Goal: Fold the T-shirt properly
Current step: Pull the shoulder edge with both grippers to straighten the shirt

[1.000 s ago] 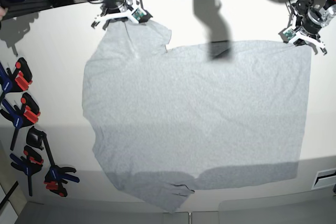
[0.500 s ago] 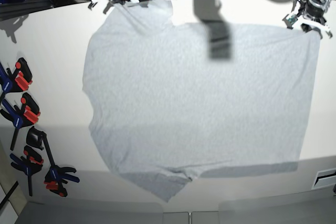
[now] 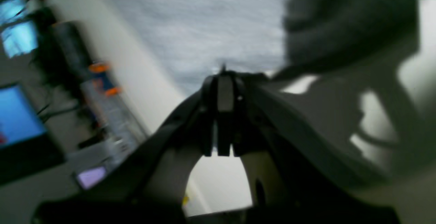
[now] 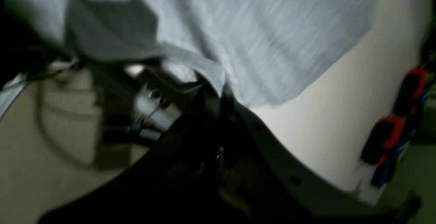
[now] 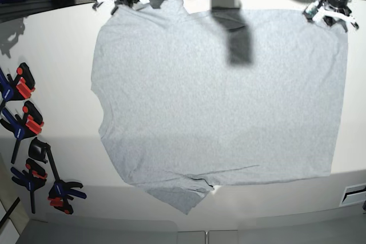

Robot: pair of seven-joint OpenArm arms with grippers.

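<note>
Edges of the T-shirt (image 5: pixel 217 95) nearest the robot are pinched at both ends: one by the left end effector (image 3: pixel 223 77), one by the right end effector (image 4: pixel 223 93), each closed tight on the cloth. The shirt is spread wide across the table (image 5: pixel 63 72), plain side up; at the far edge, one sleeve (image 5: pixel 183 198) sticks out beside small creases. Straightening before a fold seems to be in hand. Next, even tension should be kept until the body is smooth, then the held edge lifted over.
</note>
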